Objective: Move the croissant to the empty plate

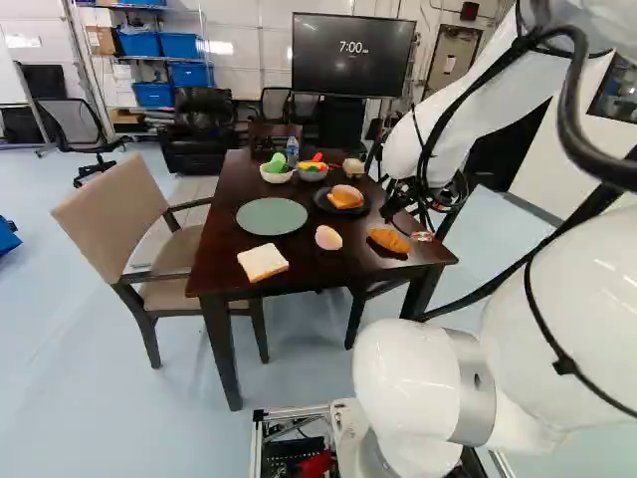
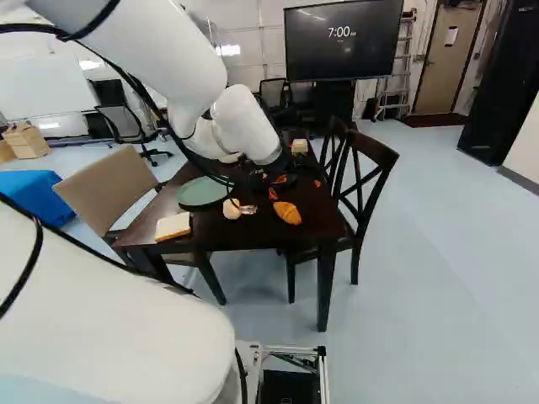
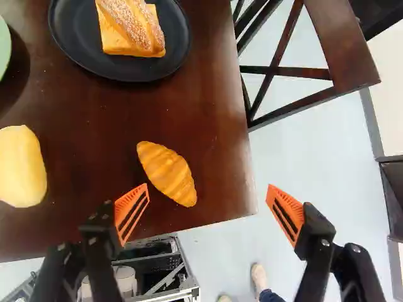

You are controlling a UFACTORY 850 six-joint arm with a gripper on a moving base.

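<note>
"Where is the croissant (image 1: 388, 240) to be found?"

"It is seen on the dark wooden table (image 1: 224, 261), near the corner closest to the robot's base."

"And how is it placed relative to the gripper (image 1: 408, 214)?"

"In the wrist view it is shown ahead of the gripper (image 3: 208, 189), off the middle of the gap. It is set toward the finger (image 3: 132, 214) on the green plate's side, and well away from the other one."

"Is anything grasped?"

"Nothing is grasped; the two orange-padded fingers are spread wide, with the croissant released."

"What of the green plate (image 1: 272, 216)?"

"It is laid on the same table, well apart from the croissant. Between the two, a pale roll (image 1: 328, 238) is seen. In the left base view, a slice of bread (image 1: 263, 262) is placed at the near edge, left of the roll."

"And beyond the croissant?"

"A black plate (image 3: 75, 65) is set there, with a sandwich (image 3: 132, 28) on it. By the table's side, a dark wooden chair (image 2: 368, 189) is seen in the right base view."
</note>
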